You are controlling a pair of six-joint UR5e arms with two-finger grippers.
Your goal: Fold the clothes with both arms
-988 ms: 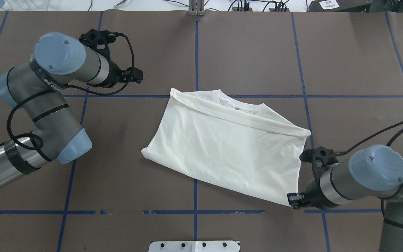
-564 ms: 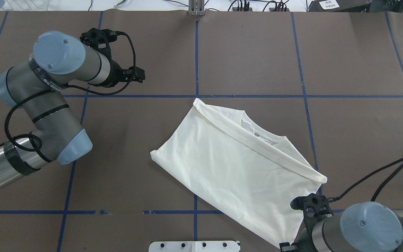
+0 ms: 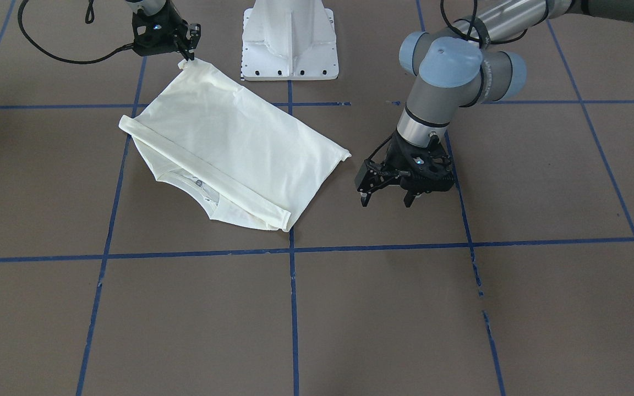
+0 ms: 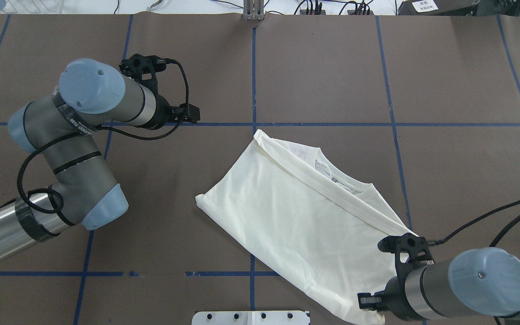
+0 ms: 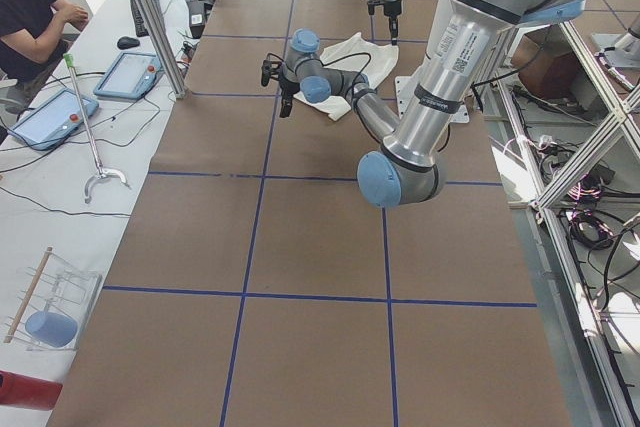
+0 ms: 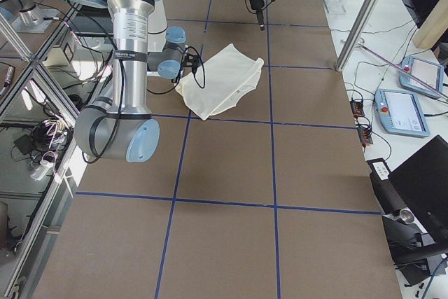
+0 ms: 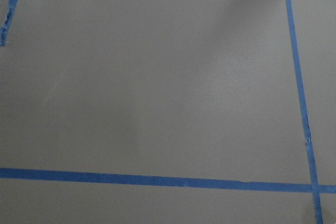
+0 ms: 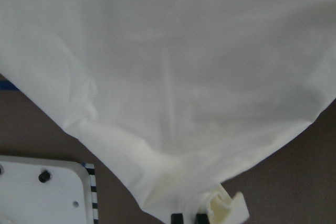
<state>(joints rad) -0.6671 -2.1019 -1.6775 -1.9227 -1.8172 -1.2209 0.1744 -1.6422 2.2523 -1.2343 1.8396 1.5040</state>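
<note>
The cream-white T-shirt [image 4: 300, 216] lies folded and plain side up on the brown table, skewed, with its collar [image 4: 332, 174] toward the far right. My right gripper [image 3: 189, 54] is shut on the shirt's near corner, close to the white base. The right wrist view shows that corner bunched [image 8: 227, 208] at the fingertips. My left gripper [image 3: 386, 201] hovers open over bare table, a short way left of the shirt [image 3: 223, 140] and apart from its side corner. Its wrist view holds only table and tape.
The white pedestal base plate [image 4: 251, 317] sits at the near table edge, right beside the held corner. Blue tape lines [image 4: 253, 67] grid the brown table surface [image 4: 458, 67]. A person [image 5: 30, 7] sits at a side bench with tablets, beyond the table's far edge.
My right gripper has dragged the shirt's corner toward the base, swinging the whole shirt nearer and clockwise. The left arm has drifted right and slightly nearer, still open.
</note>
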